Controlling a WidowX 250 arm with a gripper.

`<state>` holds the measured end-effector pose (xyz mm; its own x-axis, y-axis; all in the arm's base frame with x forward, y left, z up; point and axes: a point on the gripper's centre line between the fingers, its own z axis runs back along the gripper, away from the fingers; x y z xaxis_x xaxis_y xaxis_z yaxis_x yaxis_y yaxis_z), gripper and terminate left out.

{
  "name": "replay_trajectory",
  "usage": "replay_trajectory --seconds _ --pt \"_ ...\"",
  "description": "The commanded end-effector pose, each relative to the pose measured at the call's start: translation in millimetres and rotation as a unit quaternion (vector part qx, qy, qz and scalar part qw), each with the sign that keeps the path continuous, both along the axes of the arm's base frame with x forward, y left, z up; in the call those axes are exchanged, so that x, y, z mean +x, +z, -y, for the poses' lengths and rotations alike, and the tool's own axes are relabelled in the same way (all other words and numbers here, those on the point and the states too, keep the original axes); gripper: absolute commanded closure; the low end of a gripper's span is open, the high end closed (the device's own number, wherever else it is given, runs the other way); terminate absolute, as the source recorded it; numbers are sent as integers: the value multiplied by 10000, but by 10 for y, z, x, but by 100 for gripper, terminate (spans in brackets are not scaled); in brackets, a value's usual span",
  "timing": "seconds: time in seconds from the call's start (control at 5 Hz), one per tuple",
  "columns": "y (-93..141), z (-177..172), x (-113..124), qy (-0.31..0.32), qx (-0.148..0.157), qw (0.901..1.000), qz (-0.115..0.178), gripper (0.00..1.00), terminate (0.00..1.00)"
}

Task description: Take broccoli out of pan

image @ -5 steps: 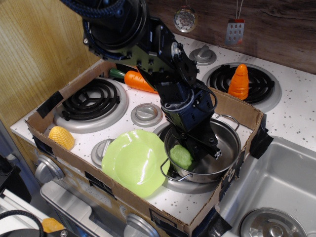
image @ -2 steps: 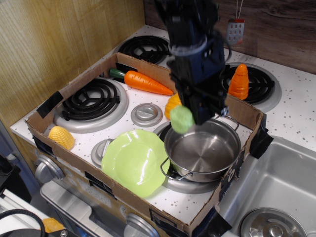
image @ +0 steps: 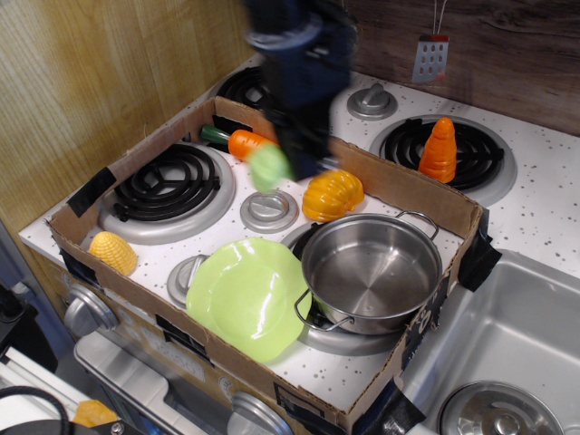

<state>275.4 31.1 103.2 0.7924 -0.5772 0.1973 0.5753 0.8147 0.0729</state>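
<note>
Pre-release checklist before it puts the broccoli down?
1. Broccoli out of the pan: ok, it hangs in the air over the stovetop.
2. Pan empty: ok, only bare steel shows inside.
3. Grip on broccoli: ok, it has travelled with the gripper out of the pan.
4. Spot below free: not ok, the carrot and the silver knob cap lie near it.
5. Plate free as a drop spot: ok, nothing lies on it.
6. Pan upright on its burner: ok.
</note>
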Motion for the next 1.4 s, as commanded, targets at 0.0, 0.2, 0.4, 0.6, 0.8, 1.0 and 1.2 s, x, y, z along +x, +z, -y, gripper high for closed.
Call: replay_trajectory --seconds 0.0,0.2,0.4,0.6,0.8,1.0,1.2 --pt "38 -551 230 -634 408 9957 546 100 0" --pt "-51 -710 289 -916 451 9919 749 100 0" --pt "-236 -830 321 -1371 520 9829 1115 100 0" --pt "-366 -855 398 -1630 489 9766 1314 100 0" --pt "-461 -784 518 -1723 375 9738 1434 100 0" --pt "-483 -712 620 -1809 490 9670 1726 100 0" --pt "-450 -621 772 -1932 628 9586 1996 100 0"
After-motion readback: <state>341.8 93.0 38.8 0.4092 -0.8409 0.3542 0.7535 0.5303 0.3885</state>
